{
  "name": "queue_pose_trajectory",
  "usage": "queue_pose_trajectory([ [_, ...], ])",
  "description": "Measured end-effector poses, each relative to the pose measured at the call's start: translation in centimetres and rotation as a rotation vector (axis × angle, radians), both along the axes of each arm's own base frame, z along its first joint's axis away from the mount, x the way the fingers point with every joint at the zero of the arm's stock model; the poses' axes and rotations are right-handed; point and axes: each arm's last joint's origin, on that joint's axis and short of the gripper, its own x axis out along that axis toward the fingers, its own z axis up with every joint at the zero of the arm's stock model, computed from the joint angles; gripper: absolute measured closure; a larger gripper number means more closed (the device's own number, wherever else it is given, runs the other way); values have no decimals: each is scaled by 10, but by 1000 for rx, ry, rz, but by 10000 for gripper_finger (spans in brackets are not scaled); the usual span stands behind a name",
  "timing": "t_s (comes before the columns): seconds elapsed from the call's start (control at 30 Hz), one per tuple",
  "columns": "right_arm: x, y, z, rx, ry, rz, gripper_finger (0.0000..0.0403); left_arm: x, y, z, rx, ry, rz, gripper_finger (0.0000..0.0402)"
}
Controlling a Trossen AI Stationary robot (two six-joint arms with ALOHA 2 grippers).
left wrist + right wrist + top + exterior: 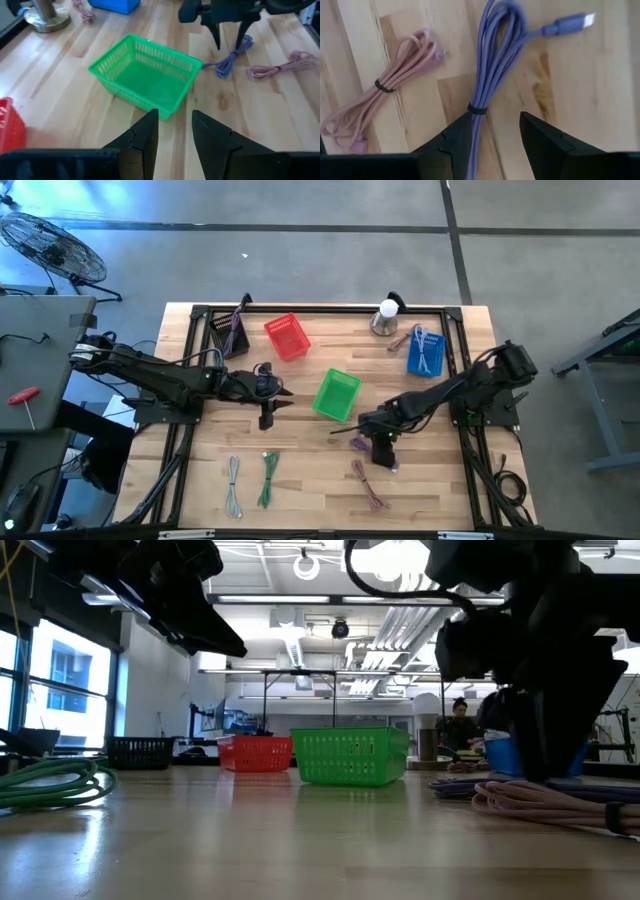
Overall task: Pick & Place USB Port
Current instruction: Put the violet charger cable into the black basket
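Note:
A coiled purple USB cable [492, 65] lies flat on the wooden table, its plug [575, 21] pointing away from the bundle. My right gripper [495, 131] hangs open just above it, pointing steeply down, one finger over the bundle near its black tie [476, 109]. The left wrist view shows those fingers [218, 35] a little above the cable [227, 65]. A coiled pink cable [395, 82] lies beside the purple one. My left gripper [175, 125] is open and holds nothing, raised above the table next to the green basket [337, 394].
A red basket [287, 336], a black basket [232, 332] and a blue basket [425, 352] with cables stand at the far side, with a metal stand [385, 318] between them. A grey cable [233, 483] and a green cable [268, 478] lie near the front edge.

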Motion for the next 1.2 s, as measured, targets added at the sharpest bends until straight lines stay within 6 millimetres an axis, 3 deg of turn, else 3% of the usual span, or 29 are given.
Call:
queue_pose_trajectory([
  [0.33, 4, 16, -1, 49, -62, 48, 249, -2, 0, -3, -21, 38, 6, 286],
  [0.6, 6, 13, -6, -34, -88, 81, 249, -2, 0, -5, -33, 46, 19, 286],
  [0.93, 10, 10, -14, -18, -69, 89, 250, -2, 0, -5, -41, 52, 20, 286],
  [1.07, 10, 9, -15, -28, -66, 87, 275, -2, 0, -5, -63, 53, 16, 286],
  [1.2, 9, 4, -16, -49, -45, 73, 339, -2, -1, -5, -70, 55, 14, 286],
])
